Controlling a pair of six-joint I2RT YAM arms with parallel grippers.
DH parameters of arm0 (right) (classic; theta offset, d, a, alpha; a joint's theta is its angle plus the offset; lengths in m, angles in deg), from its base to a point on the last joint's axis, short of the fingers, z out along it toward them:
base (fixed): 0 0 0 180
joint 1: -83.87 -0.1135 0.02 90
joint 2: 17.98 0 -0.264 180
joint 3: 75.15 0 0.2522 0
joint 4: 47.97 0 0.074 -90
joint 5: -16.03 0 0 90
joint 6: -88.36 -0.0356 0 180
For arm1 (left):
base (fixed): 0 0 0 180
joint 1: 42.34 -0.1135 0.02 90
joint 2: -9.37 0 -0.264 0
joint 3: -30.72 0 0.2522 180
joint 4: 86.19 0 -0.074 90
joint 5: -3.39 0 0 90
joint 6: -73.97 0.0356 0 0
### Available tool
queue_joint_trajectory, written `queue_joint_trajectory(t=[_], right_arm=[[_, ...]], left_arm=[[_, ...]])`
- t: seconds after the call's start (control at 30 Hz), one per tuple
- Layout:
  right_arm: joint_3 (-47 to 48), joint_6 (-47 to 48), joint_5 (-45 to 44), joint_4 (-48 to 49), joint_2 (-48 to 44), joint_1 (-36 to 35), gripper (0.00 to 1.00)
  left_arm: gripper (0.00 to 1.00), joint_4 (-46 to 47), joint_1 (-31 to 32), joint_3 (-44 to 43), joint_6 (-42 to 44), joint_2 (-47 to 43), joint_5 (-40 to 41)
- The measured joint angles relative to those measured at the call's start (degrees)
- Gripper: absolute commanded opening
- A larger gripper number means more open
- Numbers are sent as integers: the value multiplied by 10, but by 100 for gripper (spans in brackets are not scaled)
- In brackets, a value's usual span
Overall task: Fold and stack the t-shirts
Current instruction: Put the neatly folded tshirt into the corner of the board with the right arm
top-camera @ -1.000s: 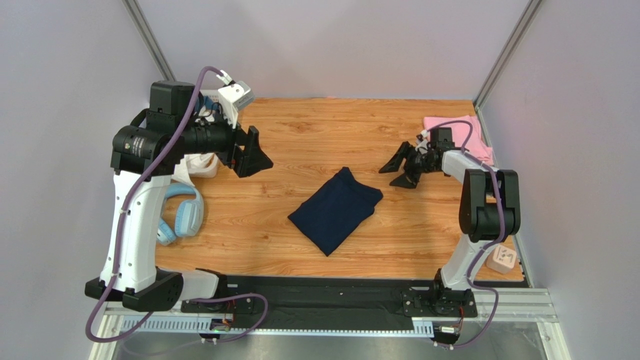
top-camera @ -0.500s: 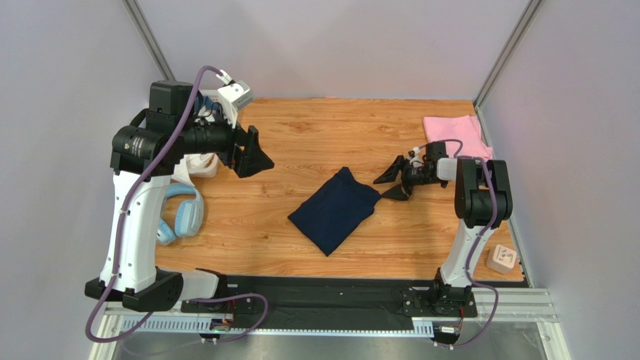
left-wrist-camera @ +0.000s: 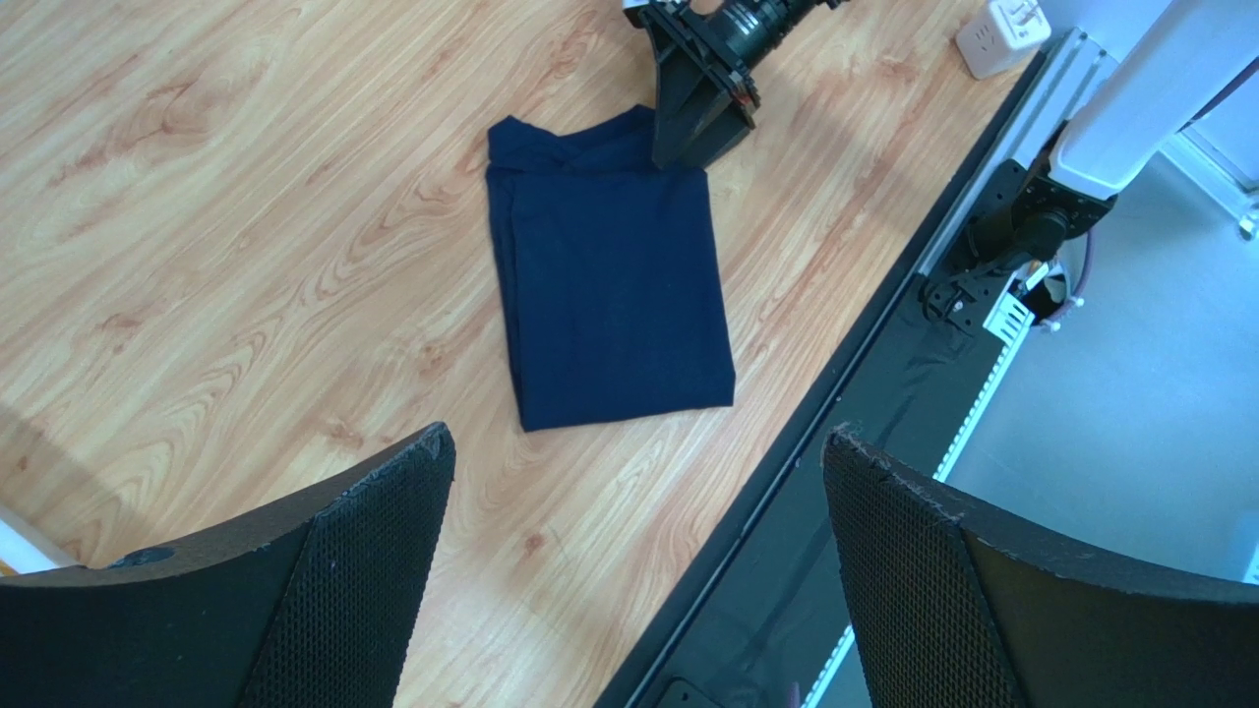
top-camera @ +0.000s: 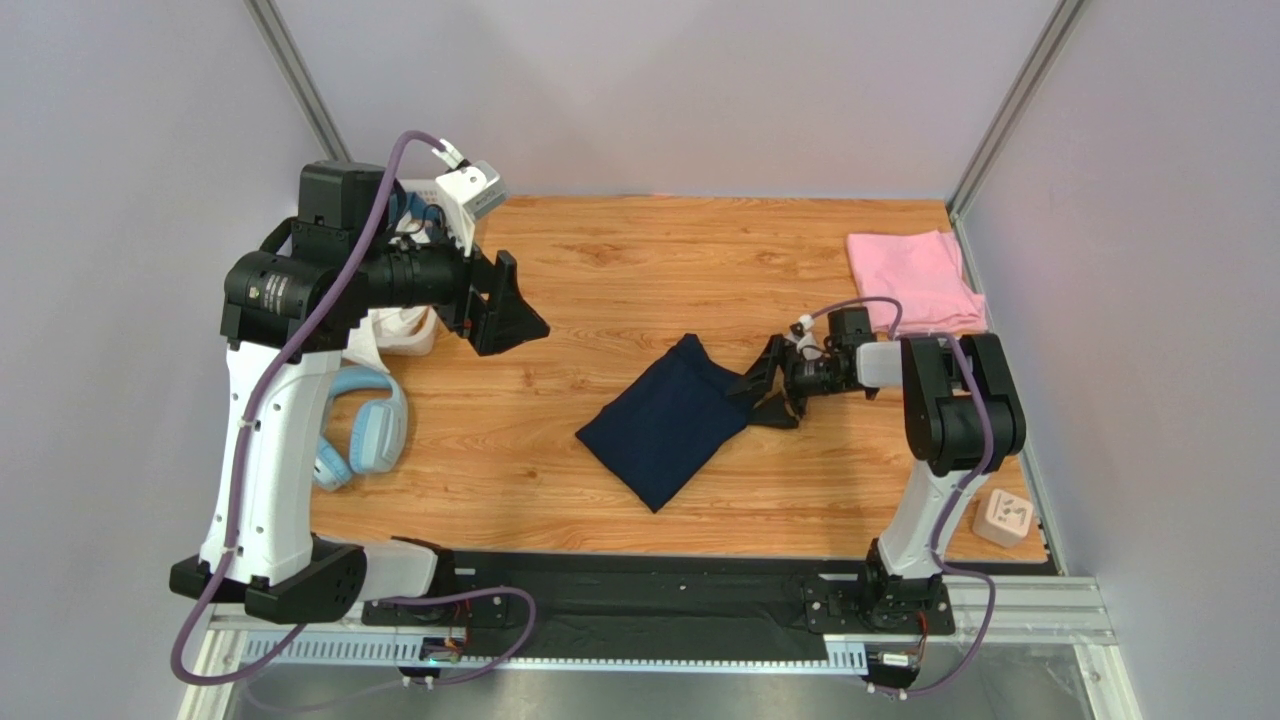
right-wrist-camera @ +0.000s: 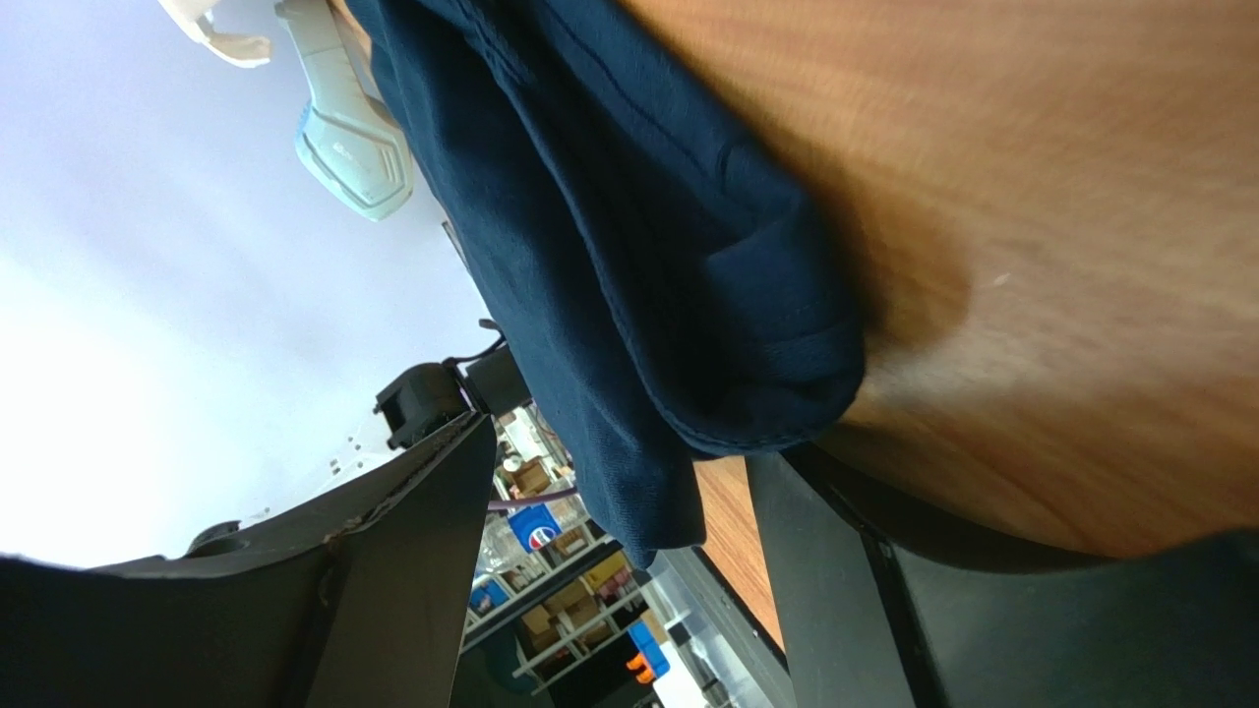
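Count: two arms, two grippers, two t-shirts, one pair of headphones, one small cube.
Table: a wooden top (top-camera: 601, 255) carried everything.
Left arm: it stood raised over the far-left part of the table, its forearm level and pointing right.
Left gripper: the left gripper (top-camera: 511, 315) hung high above the wood with its jaws spread as wide as they go and nothing between them (its own camera looked down past both fingers (left-wrist-camera: 355, 575) onto the navy shirt).
Headphones: one light-blue pair (top-camera: 368, 428) lay at the left edge, partly behind the left arm's upright link.
Navy t-shirt: one, the navy t-shirt (top-camera: 669, 420), lay folded into a rough rectangle in the middle of the table, set diagonally, with one short end toward the near-left and the other toward the far-right.
Right gripper: the right gripper (top-camera: 759, 390) lay low at table level against the shirt's far-right end, pointing left. Its jaws were parted and straddled the folded edge (right-wrist-camera: 621, 221), with cloth between the fingers (right-wrist-camera: 414, 561) but a gap left on either side, so nothing was pinched.
Right arm: it bent down from its base at the near right, its forearm running level toward the shirt.
Pink t-shirt: one, the pink t-shirt (top-camera: 909, 278), lay flat in the far-right corner, well apart from the navy one and from both grippers.
Cube: one small pale cube (top-camera: 1004, 518) sat at the near-right edge, just right of the right arm's upright link.
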Motion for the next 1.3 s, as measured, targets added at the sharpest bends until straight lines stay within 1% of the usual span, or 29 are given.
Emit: queue_joint_trajectory(t=[0.23, 0.33, 0.43, 0.47, 0.63, 0.67, 0.7, 0.73, 0.83, 0.87, 0.93, 1.17, 1.3], right_arm=[[-7, -2, -2, -1, -5, -24, 68], [-7, -2, -6, -2, -5, -38, 64], [-4, -5, -12, -4, -2, -49, 56], [-1, -7, -14, -5, 3, -53, 52], [5, -15, -23, -4, 14, -62, 43], [5, -17, -26, -4, 15, -64, 37], [5, -19, -27, -2, 16, -65, 33], [5, -19, -31, 3, 18, -66, 27], [3, -23, -43, 28, 21, -70, 14], [2, -26, -45, 35, 22, -71, 7], [-2, -35, -49, 50, 22, -73, 0], [3, -51, -57, 68, 23, -78, 0], [55, -43, -75, 44, 35, -79, 0]], left_arm=[[100, 0, 0, 0, -4, 0, 0], [100, 0, 0, 0, -4, 0, 0], [100, 0, 0, 0, -4, 0, 0], [100, 0, 0, 0, -4, 0, 0], [100, 0, 0, 0, -3, -1, 1], [100, 0, 0, 0, -3, -1, 1], [100, 0, 0, 0, -3, -2, 1], [100, 0, 0, 0, -3, -2, 1], [100, 0, 0, 0, -1, -2, 3], [100, 0, 0, 0, -1, -2, 3], [100, 0, 0, 0, 0, -3, 5], [100, -1, 0, 19, 8, -18, 17], [100, -1, 0, 45, 16, -29, 28]])
